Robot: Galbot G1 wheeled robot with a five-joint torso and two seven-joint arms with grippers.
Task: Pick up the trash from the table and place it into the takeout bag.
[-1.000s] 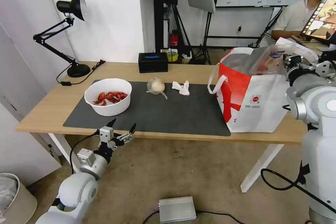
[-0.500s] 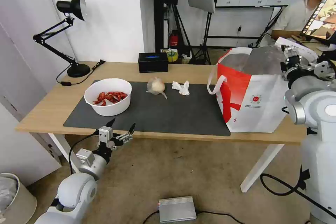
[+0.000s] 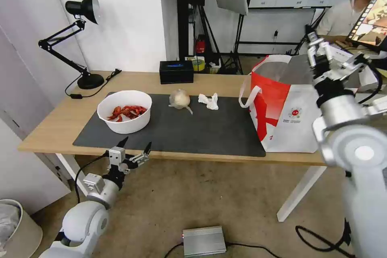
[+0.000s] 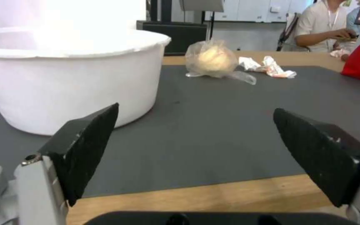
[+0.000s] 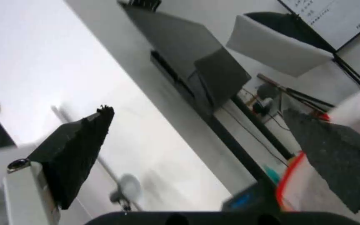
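On the dark mat (image 3: 209, 129) of the table (image 3: 52, 125) stand a white bowl (image 3: 124, 117) of red crayfish shells (image 3: 127, 111), a balled clear plastic bag (image 3: 179, 99) and a crumpled white tissue (image 3: 208, 101). The takeout bag (image 3: 290, 125) stands upright at the mat's right end, its top open. My left gripper (image 3: 136, 143) hangs open and empty just before the table's front edge, below the bowl (image 4: 76, 78); the plastic bag (image 4: 213, 59) and tissue (image 4: 267, 65) lie beyond it. My right gripper (image 3: 334, 50) is raised above the bag's right side, open and empty (image 5: 197, 112).
A black desk lamp (image 3: 82, 8) and its cable occupy the table's back left corner. A black tissue box (image 3: 176, 71) sits at the back edge. On the floor lie a silver box (image 3: 203, 241) and a bin (image 3: 16, 225). A person sits behind the takeout bag.
The clear tray tilted in the takeout bag's mouth a second ago has dropped from sight. My right gripper has swung up above the bag. The left gripper has shifted slightly.
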